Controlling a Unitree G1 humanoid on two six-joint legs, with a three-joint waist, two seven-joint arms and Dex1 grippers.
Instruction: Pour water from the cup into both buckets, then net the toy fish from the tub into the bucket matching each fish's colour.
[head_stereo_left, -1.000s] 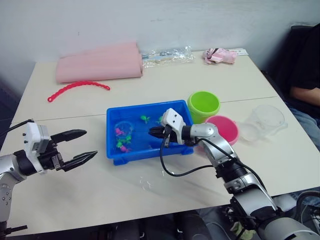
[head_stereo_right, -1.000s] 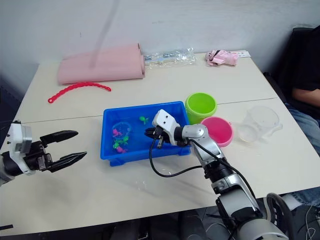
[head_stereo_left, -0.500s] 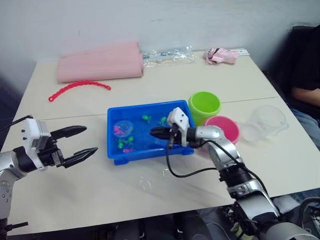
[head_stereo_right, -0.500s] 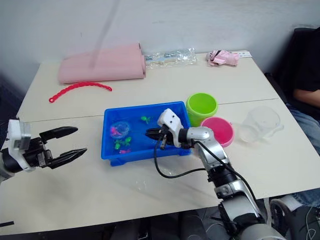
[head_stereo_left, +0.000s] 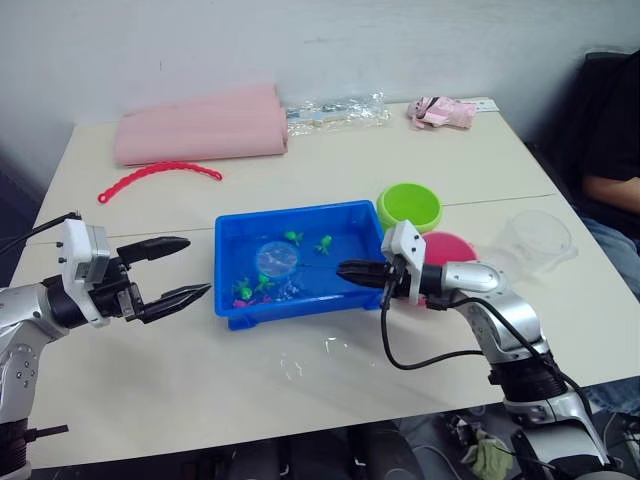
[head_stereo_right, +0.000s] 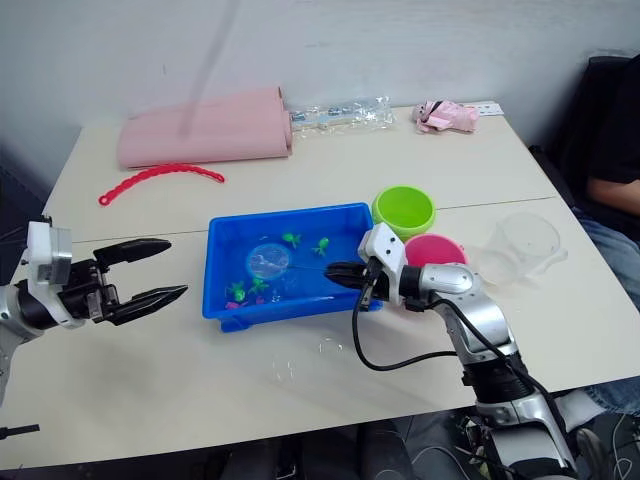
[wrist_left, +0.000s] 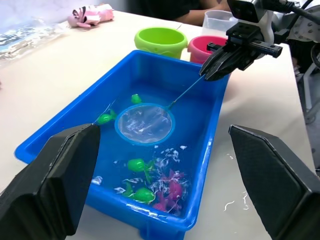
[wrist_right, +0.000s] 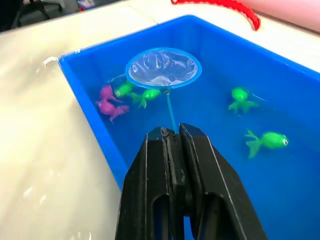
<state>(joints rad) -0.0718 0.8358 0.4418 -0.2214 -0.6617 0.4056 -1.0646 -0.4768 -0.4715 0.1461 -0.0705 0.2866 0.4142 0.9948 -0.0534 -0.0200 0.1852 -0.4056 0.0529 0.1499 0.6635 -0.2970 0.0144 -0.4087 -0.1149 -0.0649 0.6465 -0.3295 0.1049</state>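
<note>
The blue tub (head_stereo_left: 290, 213) sits mid-table with water and several toy fish, green ones (wrist_right: 272, 140) and pink ones (wrist_right: 107, 102). My right gripper (head_stereo_left: 345, 270) is at the tub's right rim, shut on the net's thin light blue handle. The net's hoop (head_stereo_left: 273, 261) lies level over the middle of the tub, and I see no fish in its mesh. Right of the tub stand the green bucket (head_stereo_left: 408, 207) and the pink bucket (head_stereo_left: 458, 246), partly behind my right gripper. The clear cup (head_stereo_left: 538, 240) stands farther right. My left gripper (head_stereo_left: 195, 266) hangs open just left of the tub.
A folded pink cloth (head_stereo_left: 200, 125), a red beaded strip (head_stereo_left: 160, 175), a clear plastic bag (head_stereo_left: 335, 108) and a small pink toy (head_stereo_left: 440, 110) lie at the back. A person (head_stereo_left: 610, 150) sits at the right edge. Water drops (head_stereo_left: 310, 360) lie before the tub.
My right gripper drew back rightwards to the tub's right rim, taking the net hoop from the tub's left part to its middle. The left gripper came a little closer to the tub.
</note>
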